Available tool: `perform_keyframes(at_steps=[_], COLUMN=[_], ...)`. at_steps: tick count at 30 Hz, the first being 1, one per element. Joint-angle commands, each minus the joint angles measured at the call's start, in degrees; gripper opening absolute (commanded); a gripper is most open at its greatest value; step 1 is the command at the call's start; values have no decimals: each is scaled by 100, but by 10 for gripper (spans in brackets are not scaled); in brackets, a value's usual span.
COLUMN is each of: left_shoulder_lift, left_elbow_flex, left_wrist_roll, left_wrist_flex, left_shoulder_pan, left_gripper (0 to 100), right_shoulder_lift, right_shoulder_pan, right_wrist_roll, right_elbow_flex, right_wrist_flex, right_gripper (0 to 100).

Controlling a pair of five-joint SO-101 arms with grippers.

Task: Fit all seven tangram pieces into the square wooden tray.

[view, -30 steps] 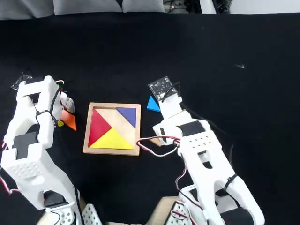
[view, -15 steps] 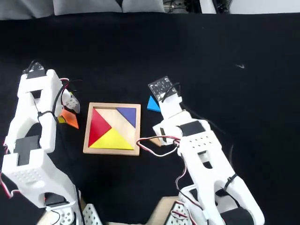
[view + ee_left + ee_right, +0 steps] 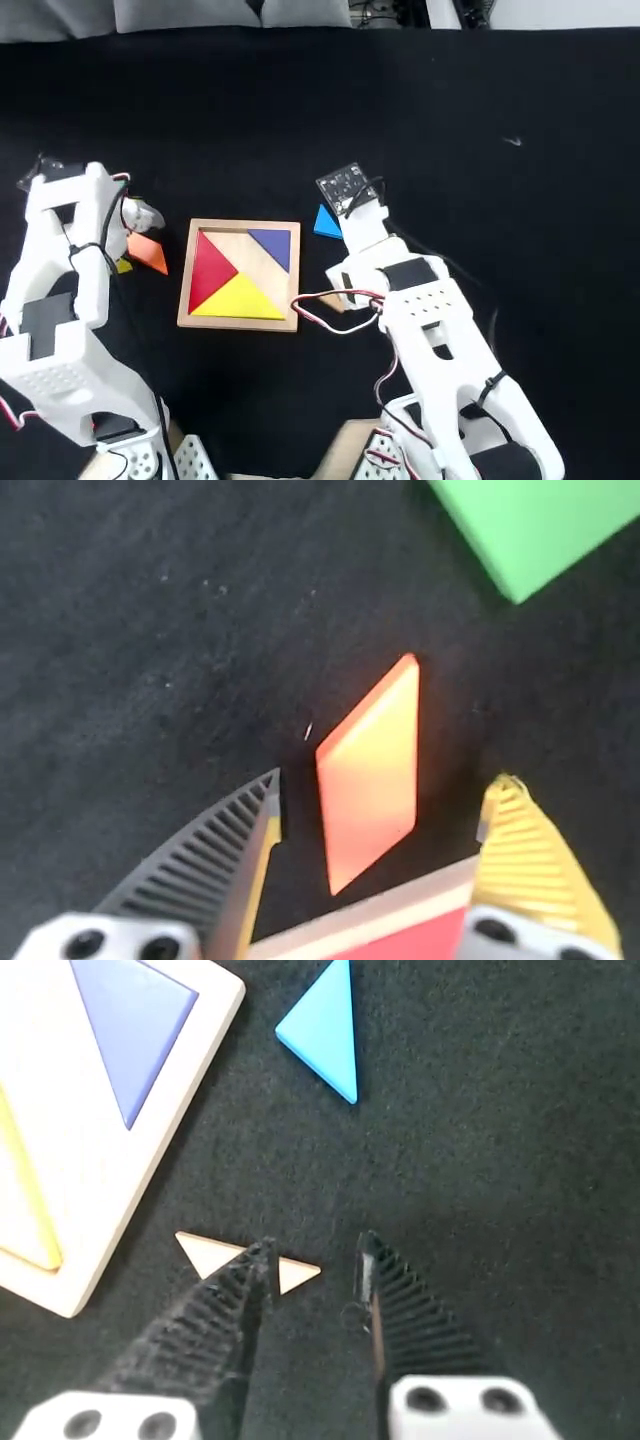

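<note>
The left pincer point(image 3: 390, 778) stands open, its fingers point(image 3: 215, 855) either side of the orange piece point(image 3: 368, 770) on the table point(image 3: 150, 630). The right pincer point(image 3: 315, 1242) is open over a pale triangle point(image 3: 297, 1274) beside the wooden tray point(image 3: 240, 224).

Seven tangram pieces point(image 3: 242, 297), one tray point(image 3: 238, 324)

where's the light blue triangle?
High view: light blue triangle on the cloth just right of the wooden tray, by its far right corner, beside the right arm.

White blocky arms point(image 3: 430, 320), black servo panels point(image 3: 45, 325), red-and-white cables point(image 3: 330, 300), left gripper point(image 3: 390, 778) ribbed grey and yellow, right gripper point(image 3: 315, 1242) ribbed black, dark screws point(image 3: 425, 1400) at bases.
</note>
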Motion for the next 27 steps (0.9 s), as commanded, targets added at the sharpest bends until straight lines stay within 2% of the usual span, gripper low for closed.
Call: perform_keyframes(at_steps=[1,5,11,14,23,27], left_shoulder_lift=[-255,-97,668,730,695,668], left_elbow_flex=[119,101,-400,-602,-620,-664], left_wrist_roll=[105,-176,-193,-193,-220,-229], left_wrist_flex=[-334,-343,-62,229,273,299], left_shoulder_pan=[66,259,215,207,189,233], left_gripper=[315,280,218,191,98,91], right_shoulder_lift=[-215,-215,-215,-215,-215,-215], right_shoulder_pan=[-79,-88,-88,-88,-88,-88], right_wrist_roll=[-9,-9,-9,-9,-9,-9], right_elbow_flex=[-13,-13,-4,-4,-4,-4], right_wrist_flex=[-123,-123,-123,-123,-123,-123], right_gripper=[141,141,141,141,141,141])
